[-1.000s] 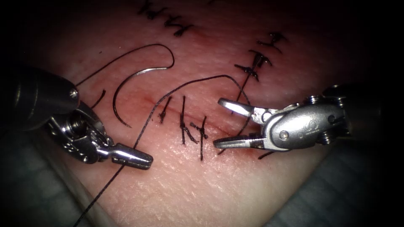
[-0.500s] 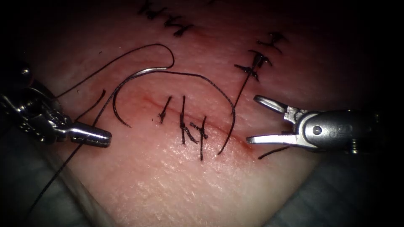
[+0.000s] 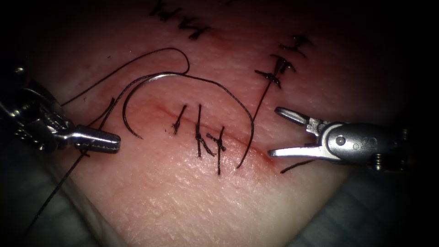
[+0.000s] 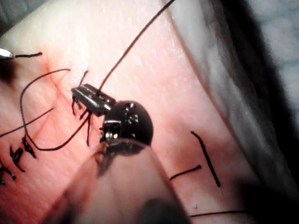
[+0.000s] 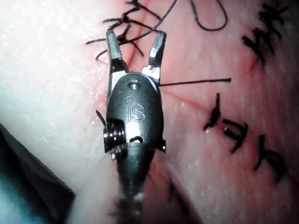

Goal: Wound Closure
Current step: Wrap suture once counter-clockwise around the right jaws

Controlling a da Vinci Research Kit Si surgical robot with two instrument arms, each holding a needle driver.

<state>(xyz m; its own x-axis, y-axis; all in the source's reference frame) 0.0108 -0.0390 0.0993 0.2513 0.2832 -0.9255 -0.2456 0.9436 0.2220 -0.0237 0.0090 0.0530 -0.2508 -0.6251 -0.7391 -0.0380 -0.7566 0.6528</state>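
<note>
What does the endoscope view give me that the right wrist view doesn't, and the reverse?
Endoscope view: the left tool, shut on the thread, and the curved needle lying free on the tissue, left of the stitches. Right wrist view: a close look along the shaft into the right tool. Both: its jaws open and holding nothing, near the stitches.

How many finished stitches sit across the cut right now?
3 dark knotted stitches cross the cut: the short left one, the tall middle one, the right one. None looks hidden.
</note>
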